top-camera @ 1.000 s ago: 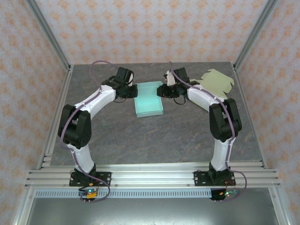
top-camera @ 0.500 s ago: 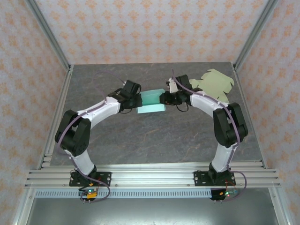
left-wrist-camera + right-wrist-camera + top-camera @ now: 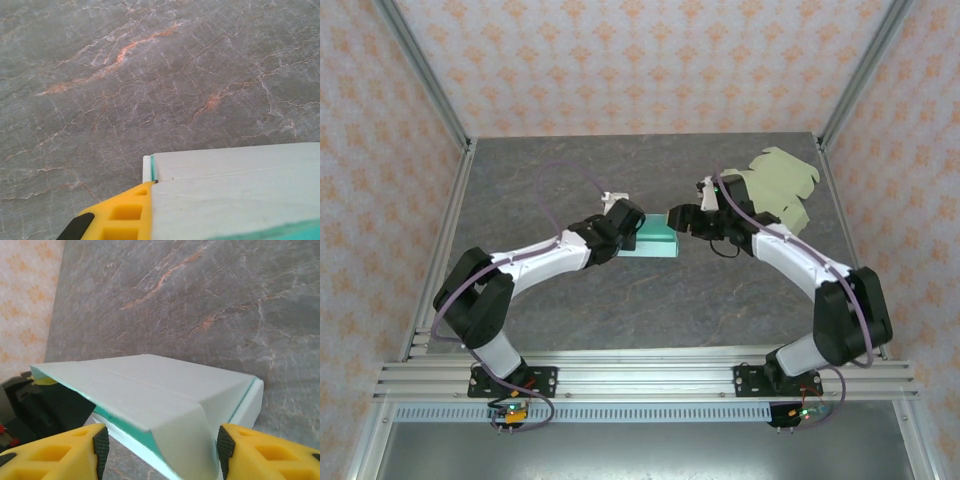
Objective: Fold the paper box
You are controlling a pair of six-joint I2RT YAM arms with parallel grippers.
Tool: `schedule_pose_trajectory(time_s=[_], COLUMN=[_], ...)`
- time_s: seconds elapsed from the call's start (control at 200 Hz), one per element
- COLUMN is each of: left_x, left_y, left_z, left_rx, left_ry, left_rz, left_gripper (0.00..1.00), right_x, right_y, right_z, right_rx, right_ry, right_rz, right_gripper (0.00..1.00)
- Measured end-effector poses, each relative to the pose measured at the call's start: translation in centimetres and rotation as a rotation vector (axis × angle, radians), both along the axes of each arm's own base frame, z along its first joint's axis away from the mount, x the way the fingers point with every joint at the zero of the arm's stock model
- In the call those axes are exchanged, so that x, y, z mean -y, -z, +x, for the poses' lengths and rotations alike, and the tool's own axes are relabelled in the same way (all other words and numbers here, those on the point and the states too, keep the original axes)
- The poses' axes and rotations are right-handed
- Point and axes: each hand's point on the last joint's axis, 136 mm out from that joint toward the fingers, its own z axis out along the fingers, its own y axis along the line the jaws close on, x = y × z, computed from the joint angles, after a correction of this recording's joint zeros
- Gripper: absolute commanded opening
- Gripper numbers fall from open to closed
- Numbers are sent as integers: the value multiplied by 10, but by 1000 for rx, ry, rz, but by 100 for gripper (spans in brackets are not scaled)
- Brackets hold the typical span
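Here the left claw [image 3: 638,232] pinches the paper box [image 3: 660,240], the right claw [image 3: 160,440] spread around it.

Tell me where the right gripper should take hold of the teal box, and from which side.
Grip the box by its narrow right end, coming in from the right. The left gripper pinches the left end, and the right gripper stands open astride that thin folded end, so the flattened walls should fit between its jaws.

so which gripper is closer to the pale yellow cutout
Right. The right gripper is at the teal box's right end, toward the cutout; the left gripper grips its far, left end.
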Motion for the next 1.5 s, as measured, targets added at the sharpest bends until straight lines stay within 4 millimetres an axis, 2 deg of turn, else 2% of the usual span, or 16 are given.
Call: schedule_pose_trajectory(time_s=[0.165, 0.25, 0.4, 0.581, 0.636, 0.736, 0.831, 1.016, 1.136, 1.261, 1.341, 1.432, 1.502], left_x=[-9, -14, -16, -26, -29, -34, -32, -31, -38, -41, -40, -42, -42], left_y=[-2, -5, -6, -7, -7, -5, -2, 10, 11, -12, -34, -69, -107], left_z=[1, 1, -3, -3, -2, -1, 4, 0, -14, -28, -36, -44, -48], left_rx=[69, 108, 165, 233, 256, 295, 326, 330, 318, 345, 364, 402, 456], left_ry=[-42, -60, -80, -135, -152, -165, -156, -112, -87, -67, -48, -30, -13], left_rz=[41, 56, 83, 105, 106, 122, 134, 145, 120, 46, -8, -66, -117], left_gripper=[7, 7, 7, 8, 16, 19, 24, 55, 66, 73, 77, 82, 84], right_x=[16, 24, 31, 19, 14, 9, 8, 16, 26, 32, 31, 26, 22], right_y=[-23, -25, -2, 31, 39, 48, 47, 33, 32, 31, 19, -5, -23], right_z=[5, 11, 21, 28, 29, 35, 41, 53, 52, 51, 56, 72, 83], right_rx=[11, -49, -266, -523, -576, -623, -618, -534, -508, -487, -462, -405, -356], right_ry=[132, 238, 407, 539, 563, 593, 603, 602, 606, 600, 577, 538, 509], right_rz=[34, 84, 148, 244, 267, 304, 299, 245, 201, 148, 129, 124, 125], right_gripper=[75, 78, 87, 94, 92, 88, 88, 88, 87, 85, 85, 84, 82])
